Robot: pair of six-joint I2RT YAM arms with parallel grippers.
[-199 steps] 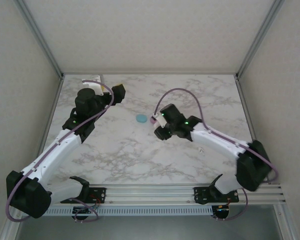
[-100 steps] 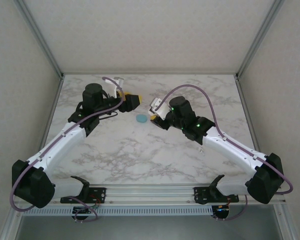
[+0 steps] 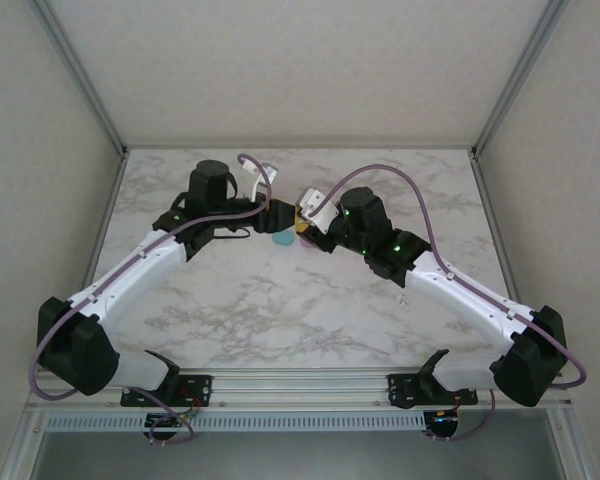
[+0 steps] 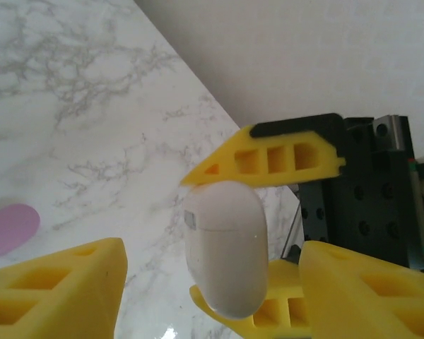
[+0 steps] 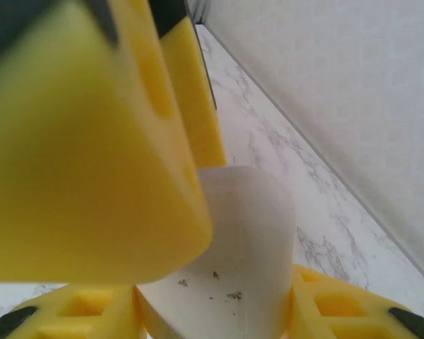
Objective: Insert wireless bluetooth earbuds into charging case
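Observation:
A white oval charging case (image 4: 222, 254) hangs above the table with its lid closed. My right gripper (image 5: 212, 304) is shut on it, with its yellow fingers (image 4: 275, 157) above and below the case in the left wrist view. My left gripper (image 4: 210, 279) faces it with the jaws standing either side of the case. A gap shows on each side, so it is open. The two grippers meet at the table's far middle, the left gripper (image 3: 280, 213) beside the right gripper (image 3: 305, 226). A tiny white speck, perhaps an earbud (image 3: 405, 298), lies by my right forearm.
A teal oval piece (image 3: 280, 241) lies on the marble table (image 3: 230, 300) just below the two grippers. A pink oval piece (image 4: 7, 229) lies beside it. White walls with metal posts (image 3: 80, 75) enclose the table on three sides.
My left gripper swung right from the far left to the case, and its jaws narrowed around it. My right gripper moved slightly left and up, keeping hold of the case.

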